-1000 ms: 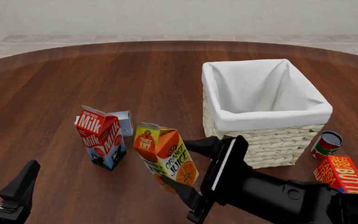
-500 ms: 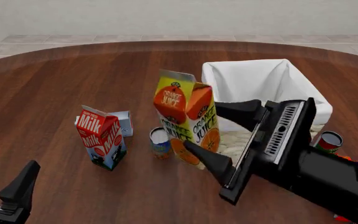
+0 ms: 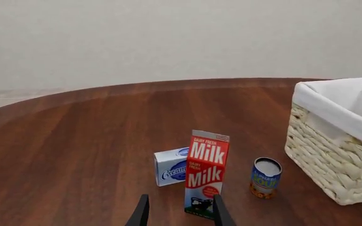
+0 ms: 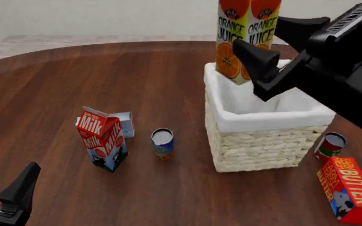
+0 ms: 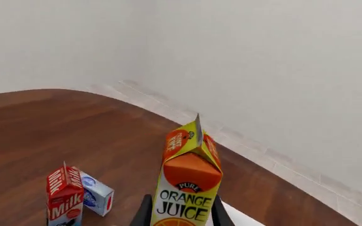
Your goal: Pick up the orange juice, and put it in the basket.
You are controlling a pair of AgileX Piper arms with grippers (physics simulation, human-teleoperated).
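Note:
The orange juice (image 4: 246,35), a yellow and orange gable-top carton, hangs upright in the air above the near-left part of the basket (image 4: 275,120), clear of its rim. My right gripper (image 4: 264,36) is shut on the carton's lower half. The right wrist view has the orange juice (image 5: 187,188) held between the fingers of the right gripper (image 5: 182,214). The basket is pale wicker with a white liner. My left gripper (image 4: 5,178) stands open at the table's near-left corner, holding nothing. In the left wrist view, the left gripper (image 3: 181,217) faces the milk carton (image 3: 206,175) and the basket (image 3: 338,150).
A red-and-white milk carton (image 4: 103,139) and a small blue-white box (image 4: 126,123) stand left of the basket, with a small can (image 4: 162,144) between them and it. A red can (image 4: 330,146) and a butter box (image 4: 348,189) lie at the basket's near right.
My right gripper has raised the orange juice from table level near the milk up and rightward to above the basket. The small can behind it came into view. The left arm stayed still.

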